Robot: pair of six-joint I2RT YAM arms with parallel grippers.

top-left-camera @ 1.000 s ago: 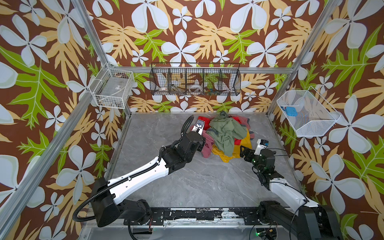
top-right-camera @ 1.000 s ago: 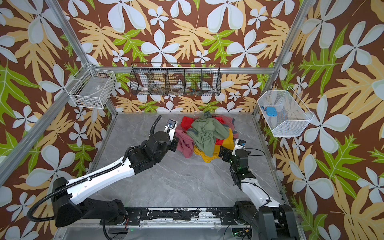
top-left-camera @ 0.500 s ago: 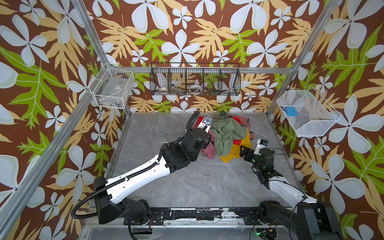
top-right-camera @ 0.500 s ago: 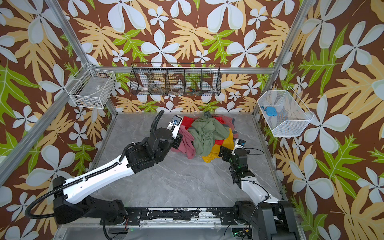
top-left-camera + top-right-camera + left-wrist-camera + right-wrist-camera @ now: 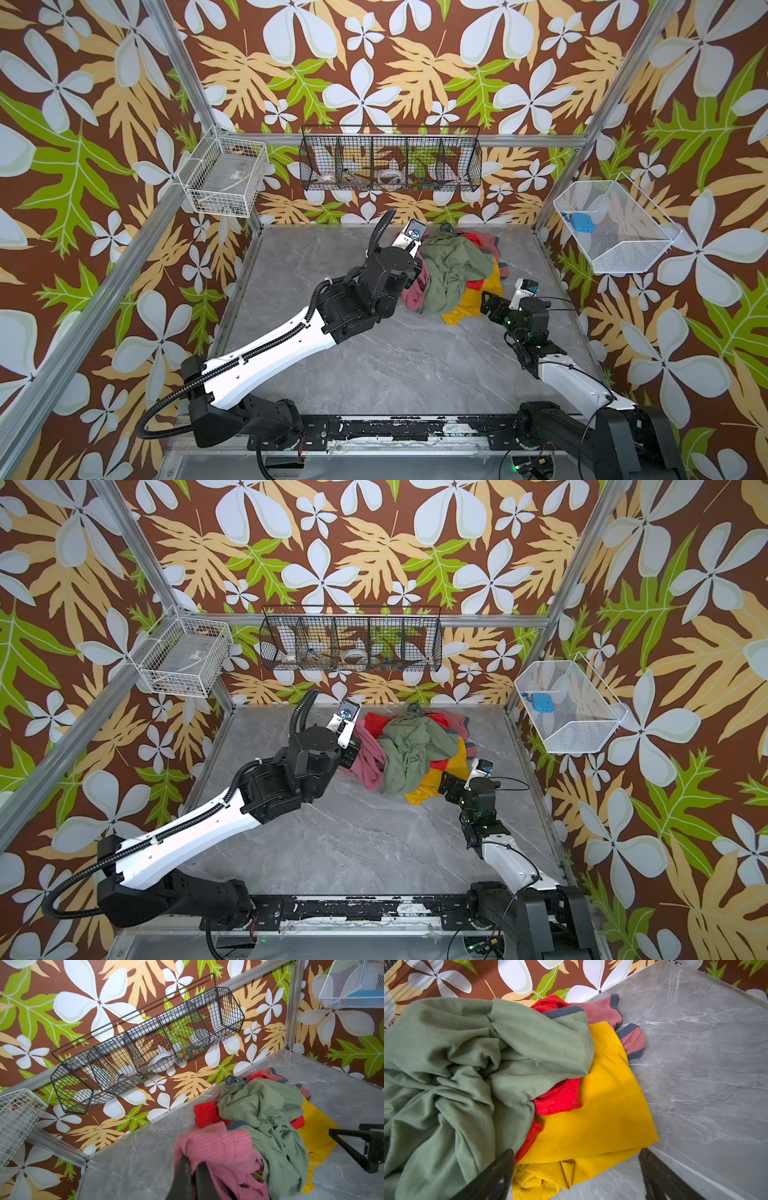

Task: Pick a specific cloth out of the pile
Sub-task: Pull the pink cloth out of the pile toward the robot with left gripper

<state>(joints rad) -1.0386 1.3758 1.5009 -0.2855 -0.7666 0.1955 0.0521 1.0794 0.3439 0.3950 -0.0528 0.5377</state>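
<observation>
On a grey bench (image 5: 395, 361), one pile (image 5: 453, 266) is heaped below three wire baskets (image 5: 390, 162). Only in the left wrist view is the cloth (image 5: 218, 1145), at the pile's left, seen pinched in the closed jaws of the left arm (image 5: 291, 345); those of the right arm (image 5: 573, 382) are spread wide.

pink cloth (image 5: 368, 756) partly under olive garment (image 5: 415, 746), wire basket (image 5: 353, 619) contents indistinct

You are raising the left gripper (image 5: 192, 1165), and the cloth (image 5: 218, 1147) clamped in it is lifting from the pile (image 5: 457, 266).
</observation>
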